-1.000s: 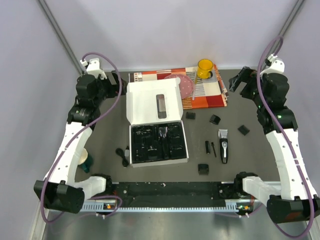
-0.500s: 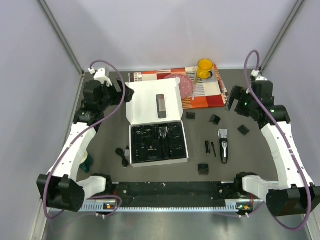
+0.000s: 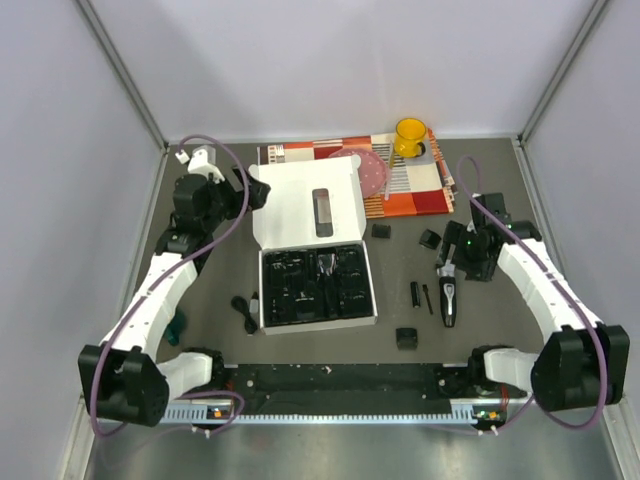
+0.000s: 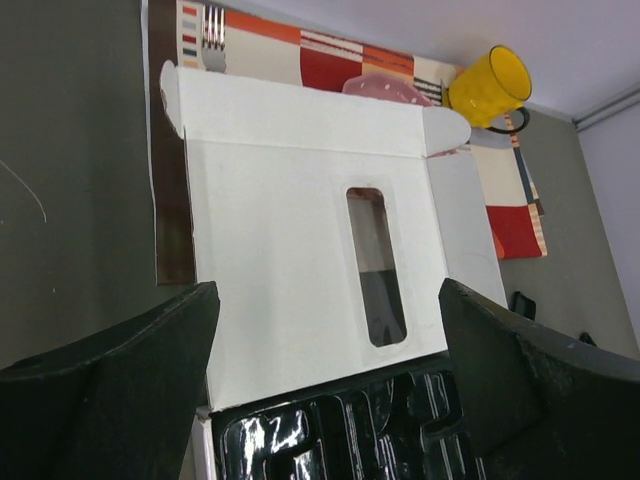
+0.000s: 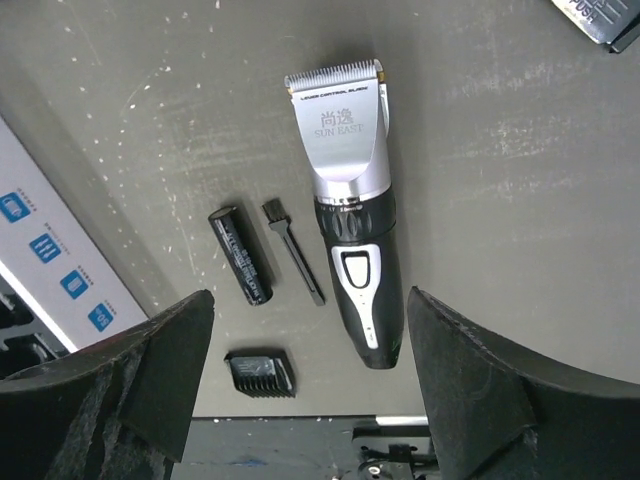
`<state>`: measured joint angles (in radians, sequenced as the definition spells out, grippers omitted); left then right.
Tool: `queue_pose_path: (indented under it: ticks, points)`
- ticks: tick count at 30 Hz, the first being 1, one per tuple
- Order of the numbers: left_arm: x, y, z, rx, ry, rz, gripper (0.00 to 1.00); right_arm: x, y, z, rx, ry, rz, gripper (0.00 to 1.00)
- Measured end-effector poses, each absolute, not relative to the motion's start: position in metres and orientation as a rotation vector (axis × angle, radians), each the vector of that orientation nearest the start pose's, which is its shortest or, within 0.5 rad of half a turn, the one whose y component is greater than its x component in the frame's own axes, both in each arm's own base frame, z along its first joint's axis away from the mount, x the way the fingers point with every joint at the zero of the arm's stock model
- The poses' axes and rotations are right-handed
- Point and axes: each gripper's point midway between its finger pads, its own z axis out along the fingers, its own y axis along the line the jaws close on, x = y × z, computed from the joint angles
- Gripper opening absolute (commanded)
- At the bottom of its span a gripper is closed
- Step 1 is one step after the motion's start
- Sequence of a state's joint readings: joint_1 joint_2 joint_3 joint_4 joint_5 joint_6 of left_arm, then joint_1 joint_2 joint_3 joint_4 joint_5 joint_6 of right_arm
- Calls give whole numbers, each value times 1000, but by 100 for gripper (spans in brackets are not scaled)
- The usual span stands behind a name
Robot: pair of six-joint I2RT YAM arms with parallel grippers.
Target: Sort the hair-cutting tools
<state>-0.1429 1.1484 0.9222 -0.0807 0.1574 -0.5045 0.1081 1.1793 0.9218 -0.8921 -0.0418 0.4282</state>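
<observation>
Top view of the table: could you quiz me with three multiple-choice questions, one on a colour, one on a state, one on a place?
1. The cup is: A yellow; B blue; C white.
2. The white box is: A taped shut; B open, lid folded back; C crushed flat.
3. The clipper lies: A inside the box; B in the cup; C on the table, right of the box.
Answers: 1 A, its sides are bright yellow. 2 B, its lid lies back, showing the black tray. 3 C, it rests on the dark table.
</observation>
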Motion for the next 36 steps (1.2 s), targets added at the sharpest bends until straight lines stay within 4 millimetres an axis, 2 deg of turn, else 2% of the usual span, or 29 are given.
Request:
queue_pose_path:
  ticks: [4, 11, 15, 20, 23, 24, 27, 30, 32, 36]
  points:
    - [378, -98, 263, -248, 1847, -580, 96, 235, 49, 93, 449, 2757, 176, 73]
    - [380, -92, 271, -281, 1810, -560, 96, 234, 45, 65, 462, 2849, 116, 67]
    - [380, -91, 274, -283, 1799, -555, 96, 238, 45, 49, 447, 2891, 98, 57]
    - [378, -90, 278, -276, 1787, -550, 96, 239, 44, 28, 453, 2952, 57, 50]
    - [378, -90, 277, -254, 1794, -537, 96, 242, 43, 26, 449, 2943, 43, 40]
    - [377, -90, 276, -249, 1799, -531, 97, 243, 42, 26, 449, 2940, 31, 30]
    - [376, -88, 271, -243, 1817, -513, 99, 243, 43, 26, 436, 2935, 16, 16]
    - [374, -85, 265, -254, 1838, -494, 99, 245, 43, 27, 424, 2925, 5, 8]
    - [373, -84, 262, -260, 1852, -485, 98, 248, 44, 30, 417, 2904, 9, 8]
    - [365, -84, 255, -259, 1890, -480, 96, 256, 53, 54, 385, 2812, 58, 4]
